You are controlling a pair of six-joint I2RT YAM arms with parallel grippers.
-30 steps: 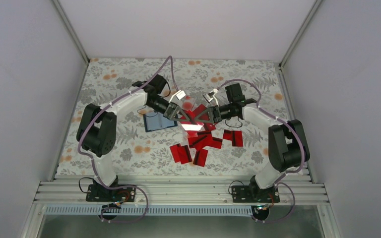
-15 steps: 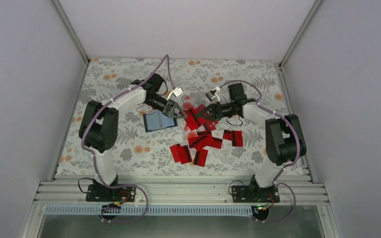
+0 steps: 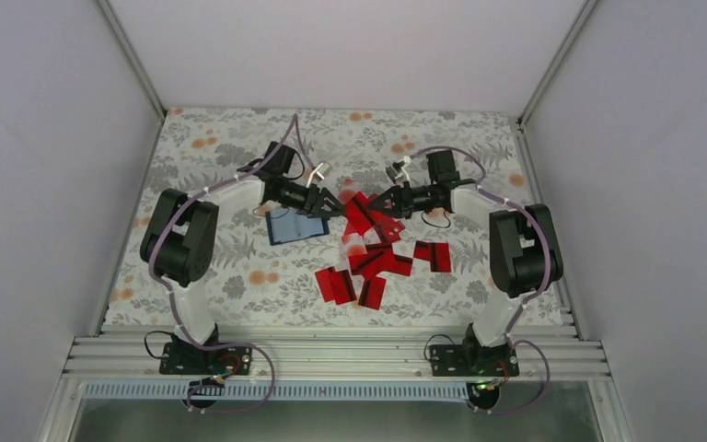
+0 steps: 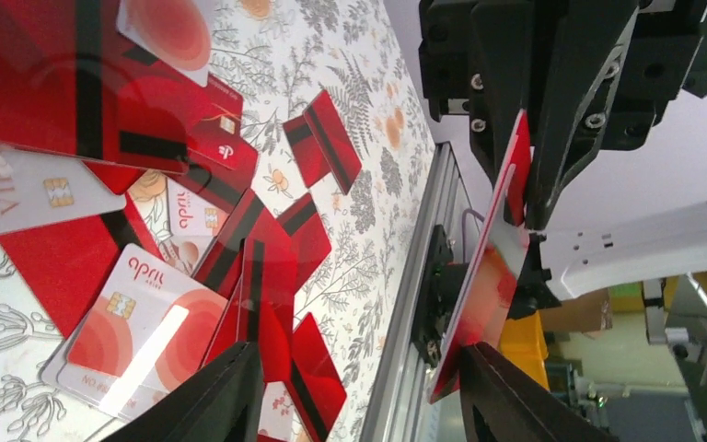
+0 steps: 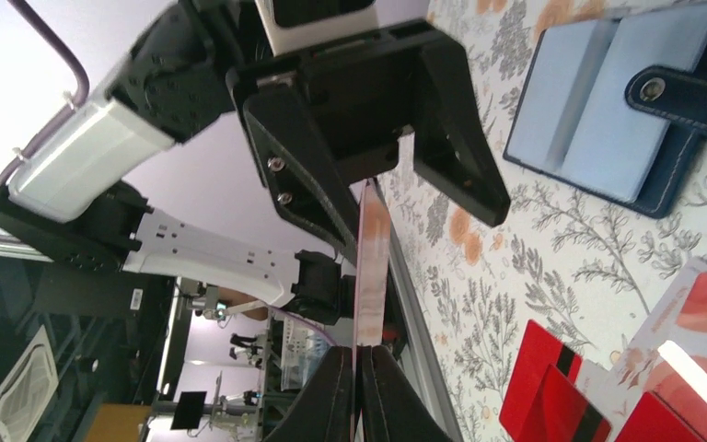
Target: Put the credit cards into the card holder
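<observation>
My right gripper (image 5: 359,368) is shut on one red credit card (image 5: 371,262), held on edge above the table. That card (image 4: 492,267) reaches across to my left gripper (image 4: 359,354), which stands open around its far end. The card's end lies close to one left finger (image 4: 506,396); I cannot tell if they touch. From above, the left gripper (image 3: 334,203) and right gripper (image 3: 376,204) face each other over the pile of loose credit cards (image 3: 377,262). The card holder (image 3: 295,226) lies open on the cloth just left of them, its pale blue inside and navy strap (image 5: 608,120) showing.
A floral cloth (image 3: 221,157) covers the table inside white walls. Two red cards (image 3: 433,255) lie apart to the right of the pile, and more (image 3: 350,287) towards the front. An aluminium rail (image 3: 331,354) runs along the near edge.
My left gripper has opened and let go of the card, which stays in my shut right gripper. Both grippers have drawn a little farther back over the table.
</observation>
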